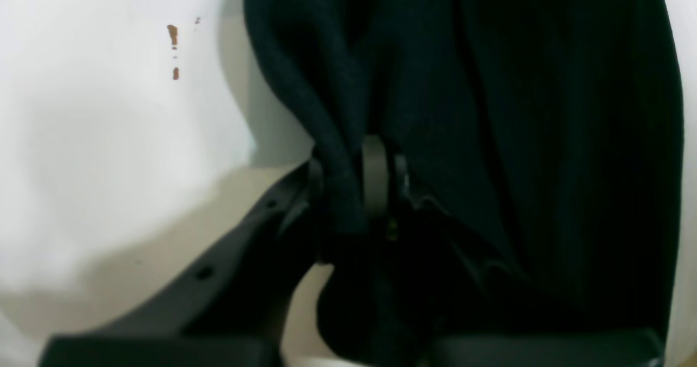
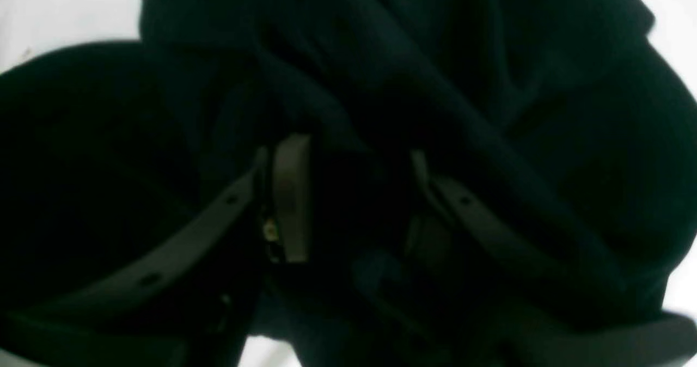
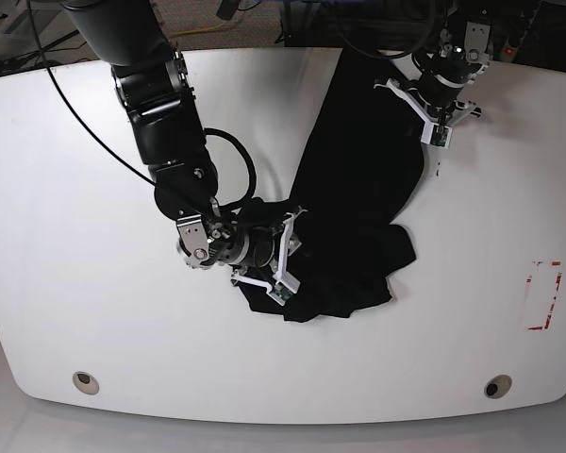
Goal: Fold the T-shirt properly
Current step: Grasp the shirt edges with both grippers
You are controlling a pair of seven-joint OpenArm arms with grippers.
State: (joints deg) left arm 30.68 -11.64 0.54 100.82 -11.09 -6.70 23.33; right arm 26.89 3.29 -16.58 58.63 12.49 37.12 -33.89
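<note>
The black T-shirt point(image 3: 358, 189) lies crumpled on the white table point(image 3: 94, 189), stretching from the far right toward the middle; its print is hidden. My left gripper point(image 3: 432, 127) is at the shirt's far end. In the left wrist view it point(image 1: 348, 165) is shut on a rolled fold of the T-shirt point(image 1: 544, 138). My right gripper point(image 3: 288, 255) sits over the shirt's near, bunched end. In the right wrist view its point(image 2: 359, 193) fingers point(image 2: 291, 193) stand apart, with folds of the T-shirt point(image 2: 490, 56) in the gap between them and all around.
A red-outlined rectangle point(image 3: 545, 294) is marked on the table near its right edge. Two round holes point(image 3: 86, 381) point(image 3: 495, 386) sit near the front edge. A black cable point(image 3: 236, 156) loops beside the right arm. Small brown stains point(image 1: 173, 35) mark the table.
</note>
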